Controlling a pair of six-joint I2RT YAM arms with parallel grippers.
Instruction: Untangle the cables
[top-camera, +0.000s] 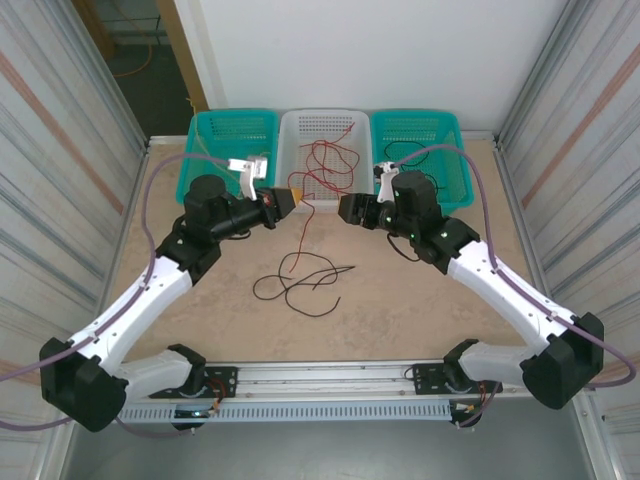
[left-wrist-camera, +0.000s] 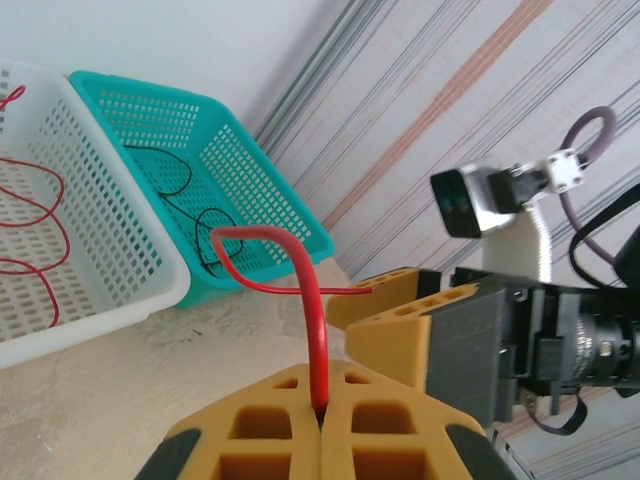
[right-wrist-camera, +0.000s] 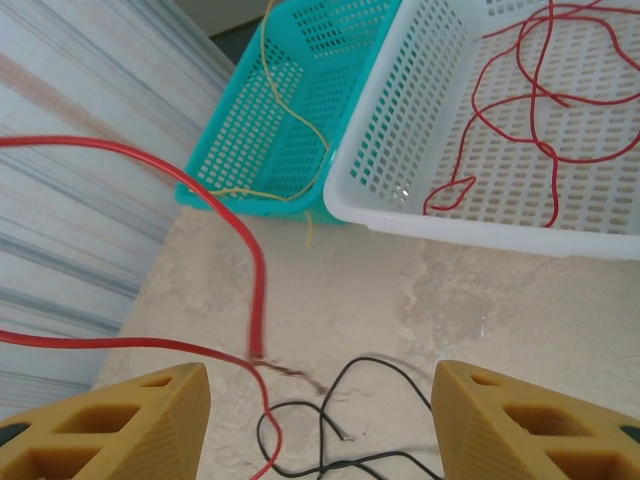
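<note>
Red cable (left-wrist-camera: 313, 320) pinched in closed left pincer (top-camera: 288, 201); right pincer (right-wrist-camera: 320, 400) facing it, jaws apart, empty. Black cable (top-camera: 300, 288) loose on surface (top-camera: 400, 300) beneath both. White basket (top-camera: 287, 150) beyond, teal baskets (top-camera: 197, 140) flanking it.

The left arm (top-camera: 145, 298) and right arm (top-camera: 500, 285) have white link shells joined by black joint housings. A thick purple-grey cable (top-camera: 150, 205) runs along each arm. The left gripper (left-wrist-camera: 320, 410) and right gripper (right-wrist-camera: 320, 420) carry yellow-orange fingers (right-wrist-camera: 120, 420) with moulded rectangular pockets. A white camera bracket (top-camera: 245, 172) sits on each wrist. Both bases mount to a silver slotted rail (top-camera: 330, 375) at the near edge.
</note>
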